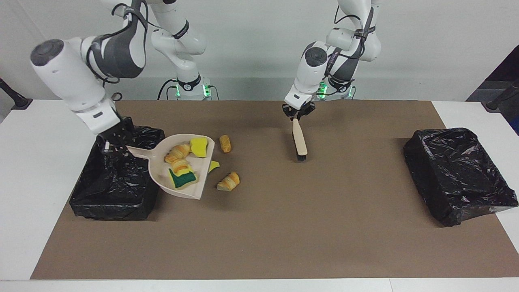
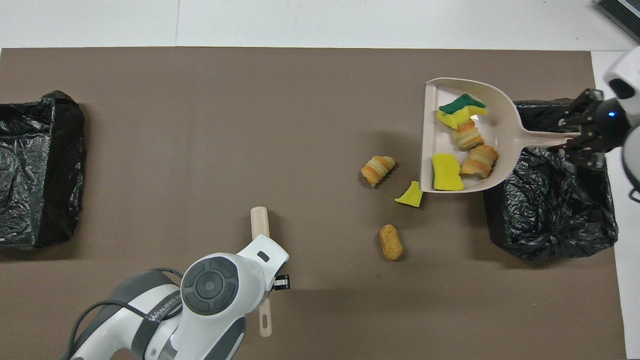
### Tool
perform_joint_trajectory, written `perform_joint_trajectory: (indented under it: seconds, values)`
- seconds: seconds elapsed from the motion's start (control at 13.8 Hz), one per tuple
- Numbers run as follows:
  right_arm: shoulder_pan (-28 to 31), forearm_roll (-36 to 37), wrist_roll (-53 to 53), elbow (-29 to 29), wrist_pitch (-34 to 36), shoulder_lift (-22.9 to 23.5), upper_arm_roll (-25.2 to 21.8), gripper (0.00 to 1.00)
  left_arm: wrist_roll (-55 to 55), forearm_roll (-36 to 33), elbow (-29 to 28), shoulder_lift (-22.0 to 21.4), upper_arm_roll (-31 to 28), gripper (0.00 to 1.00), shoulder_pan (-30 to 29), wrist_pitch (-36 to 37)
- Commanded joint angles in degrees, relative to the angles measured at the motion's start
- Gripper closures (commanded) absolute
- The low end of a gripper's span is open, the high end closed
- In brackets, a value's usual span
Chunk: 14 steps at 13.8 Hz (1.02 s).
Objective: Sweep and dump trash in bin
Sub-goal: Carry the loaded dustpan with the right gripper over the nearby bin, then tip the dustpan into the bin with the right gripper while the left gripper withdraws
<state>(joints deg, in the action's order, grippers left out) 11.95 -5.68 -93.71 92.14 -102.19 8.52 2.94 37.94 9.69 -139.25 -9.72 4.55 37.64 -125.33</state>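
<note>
The dustpan (image 1: pixel 178 178) looks like smooth, matt beige plastic. Glossy, crinkled black plastic film lines the bin (image 1: pixel 117 182) under the right gripper (image 1: pixel 110 147). The brown mat (image 1: pixel 284 227) on the surface is matt, like paper.
</note>
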Motion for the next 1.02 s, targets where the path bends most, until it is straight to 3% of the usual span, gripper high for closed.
perform_joint_trajectory:
  seconds: [0.0,0.07,0.15,0.22,0.51,0.73,0.94]
  values:
    - [7.71,-1.53,-10.66,0.49,1.91,-2.02,0.49,1.00,1.96,-1.08,-5.93,-1.80,-0.59,1.00,3.66,-6.22]
    - [10.35,-1.27,-14.62,0.67,1.91,-2.37,0.40,1.00,1.96,-1.17,-7.25,-1.62,-0.59,0.92,4.10,-8.33]
    - [12.38,-0.83,-17.36,1.02,1.91,-2.81,0.31,1.00,1.79,-1.08,-6.91,-1.44,-0.68,0.57,3.85,-8.35]
    - [14.14,0.39,-19.39,1.19,1.65,-3.16,0.31,1.00,1.61,-1.08,-6.04,-0.40,-0.77,0.01,3.24,-8.53]
    - [14.60,18.82,-16.09,3.82,-3.25,-4.03,0.31,1.00,-3.11,-1.17,3.61,0.40,-1.12,0.00,-5.97,-4.50]
    - [11.36,28.76,-3.72,8.22,-5.65,-5.45,0.49,1.00,-12.33,-3.79,13.44,5.04,-1.12,0.00,-15.46,-0.02]
    - [5.99,38.79,5.09,9.28,-2.59,-6.06,0.49,1.00,-20.15,-5.90,25.40,11.73,-1.21,0.00,-21.71,7.89]
